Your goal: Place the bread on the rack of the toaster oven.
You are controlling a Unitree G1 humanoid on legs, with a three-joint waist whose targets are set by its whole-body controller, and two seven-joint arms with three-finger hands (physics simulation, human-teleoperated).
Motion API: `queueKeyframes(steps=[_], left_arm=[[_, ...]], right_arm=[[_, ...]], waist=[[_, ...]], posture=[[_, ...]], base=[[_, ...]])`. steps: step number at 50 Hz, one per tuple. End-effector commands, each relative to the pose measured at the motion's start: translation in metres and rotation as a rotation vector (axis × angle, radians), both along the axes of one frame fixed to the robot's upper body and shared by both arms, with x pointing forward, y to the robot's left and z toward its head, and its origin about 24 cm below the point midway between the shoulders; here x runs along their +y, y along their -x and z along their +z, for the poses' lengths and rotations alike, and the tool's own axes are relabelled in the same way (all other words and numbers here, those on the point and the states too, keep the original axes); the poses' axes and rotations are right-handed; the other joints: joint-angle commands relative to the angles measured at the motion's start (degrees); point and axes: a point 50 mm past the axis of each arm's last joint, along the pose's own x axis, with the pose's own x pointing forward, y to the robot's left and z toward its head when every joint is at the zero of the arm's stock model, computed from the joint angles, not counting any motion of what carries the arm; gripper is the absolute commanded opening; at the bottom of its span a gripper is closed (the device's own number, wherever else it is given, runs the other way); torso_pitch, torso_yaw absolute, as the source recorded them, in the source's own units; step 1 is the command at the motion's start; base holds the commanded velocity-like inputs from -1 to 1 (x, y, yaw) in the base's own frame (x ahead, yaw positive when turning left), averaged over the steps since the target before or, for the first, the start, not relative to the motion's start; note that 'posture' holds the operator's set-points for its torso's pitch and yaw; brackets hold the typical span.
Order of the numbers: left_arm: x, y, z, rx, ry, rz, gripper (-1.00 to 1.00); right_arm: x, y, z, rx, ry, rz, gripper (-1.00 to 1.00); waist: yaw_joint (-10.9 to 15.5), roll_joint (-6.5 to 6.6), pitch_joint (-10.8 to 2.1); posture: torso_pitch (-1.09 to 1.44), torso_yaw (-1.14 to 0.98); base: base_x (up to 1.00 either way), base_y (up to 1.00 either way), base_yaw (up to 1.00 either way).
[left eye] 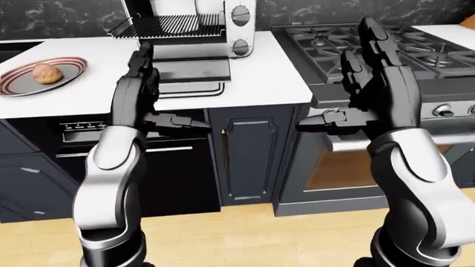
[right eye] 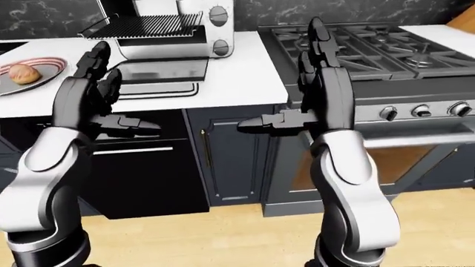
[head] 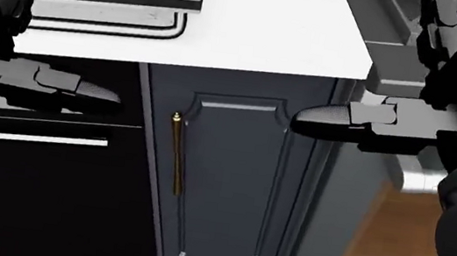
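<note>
The bread (left eye: pixel 47 73) is a round brown roll on a red-rimmed plate (left eye: pixel 70 73) at the left of the white counter in the left-eye view. The toaster oven (left eye: pixel 239 28) stands at the top, its door (left eye: pixel 194 70) down and its wire rack (left eye: pixel 169 25) pulled out. My left hand (left eye: pixel 152 89) is open and empty, raised upright to the right of the plate. My right hand (left eye: pixel 349 83) is open and empty, raised over the stove's near edge.
A gas stove (left eye: pixel 393 44) with black grates and knobs fills the right. A dark cabinet door (head: pixel 223 167) with a gold handle lies between a black dishwasher (left eye: pixel 167 167) and the oven window (left eye: pixel 341 167). The wooden floor (left eye: pixel 245 239) is below.
</note>
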Motion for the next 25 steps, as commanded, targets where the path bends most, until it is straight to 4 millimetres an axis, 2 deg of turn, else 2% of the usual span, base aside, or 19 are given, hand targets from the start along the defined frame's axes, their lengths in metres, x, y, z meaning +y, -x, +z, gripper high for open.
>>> queueKeyframes(steps=[1,3,4,5,6,8,9,10,11,12,14,16,20,22,23,24,25], left_arm=[[0.002,0.005,0.017,-0.076,-0.010,0.013,1.00],[0.003,0.006,0.019,-0.082,-0.011,0.016,1.00],[0.003,0.006,0.019,-0.082,-0.013,0.017,1.00],[0.003,0.006,0.019,-0.083,-0.013,0.018,1.00],[0.003,0.006,0.020,-0.084,-0.016,0.021,1.00],[0.003,0.007,0.023,-0.089,-0.018,0.021,1.00],[0.002,0.009,0.026,-0.094,-0.026,0.023,1.00],[0.002,0.011,0.030,-0.103,-0.029,0.024,1.00],[0.002,0.014,0.034,-0.112,-0.033,0.028,1.00],[0.002,0.016,0.037,-0.115,-0.037,0.028,1.00],[0.002,0.024,0.048,-0.138,-0.047,0.031,1.00],[0.003,0.025,0.051,-0.144,-0.051,0.034,1.00],[0.004,0.025,0.048,-0.139,-0.053,0.040,1.00],[0.004,0.025,0.048,-0.142,-0.050,0.042,1.00],[0.004,0.025,0.048,-0.143,-0.049,0.042,1.00],[0.004,0.024,0.048,-0.142,-0.053,0.043,1.00],[0.004,0.025,0.049,-0.143,-0.053,0.042,1.00]], right_arm=[[0.003,0.005,0.014,-0.068,0.008,0.012,1.00],[0.003,0.006,0.017,-0.076,0.012,0.007,1.00],[0.003,0.006,0.025,-0.082,0.007,0.009,1.00],[0.003,0.007,0.022,-0.081,0.004,0.012,1.00],[0.003,0.008,0.020,-0.085,0.002,0.013,1.00],[0.003,0.009,0.022,-0.090,0.004,0.010,1.00],[0.004,0.010,0.024,-0.095,0.000,0.016,1.00],[0.004,0.011,0.027,-0.103,0.002,0.014,1.00],[0.004,0.013,0.030,-0.110,0.003,0.017,1.00],[0.005,0.013,0.030,-0.111,0.001,0.019,1.00],[0.004,0.015,0.034,-0.123,-0.002,0.016,1.00],[0.004,0.015,0.036,-0.127,-0.004,0.018,1.00],[0.005,0.016,0.036,-0.128,-0.005,0.023,1.00],[0.005,0.017,0.040,-0.133,-0.005,0.024,1.00],[0.005,0.017,0.042,-0.136,-0.004,0.025,1.00],[0.005,0.017,0.042,-0.142,-0.006,0.023,1.00],[0.005,0.017,0.042,-0.142,-0.006,0.024,1.00]], waist=[[0.73,-1.30,-2.12],[0.02,-1.26,-3.19],[0.15,-1.39,-3.47],[0.19,-1.07,-3.32],[0.07,-0.13,-3.17],[-0.22,3.11,-2.12],[-0.26,5.25,-2.43],[0.24,8.50,-3.24],[-0.02,5.55,-3.57],[0.37,6.15,-3.57],[0.63,5.09,-3.77],[0.56,4.12,-3.86],[0.13,2.10,-2.60],[0.05,0.56,-2.42],[0.08,-0.65,-2.52],[0.02,-2.54,-3.05],[-0.29,-1.37,-2.94]], posture=[[0.00,0.00],[0.00,0.00],[0.00,0.00],[0.00,0.00],[0.00,0.00],[0.00,0.00],[0.00,0.00],[0.00,0.00],[0.00,0.00],[0.00,0.00],[0.00,0.00],[0.00,0.00],[0.00,0.00],[0.00,0.00],[0.00,0.00],[0.00,0.00],[0.00,0.00]], base=[[0.07,0.55,0.00],[0.02,0.57,0.00],[0.00,0.48,0.00],[0.00,0.37,0.00],[0.00,0.20,0.00],[0.00,0.21,0.00],[0.00,0.20,0.00],[0.00,0.21,0.00],[0.00,0.20,0.00],[0.00,0.20,0.00],[0.00,0.21,0.00],[0.00,0.20,0.00],[0.00,0.21,0.00],[0.00,0.21,0.00],[0.00,0.21,0.00],[0.00,0.21,0.00],[0.00,0.22,0.00]])
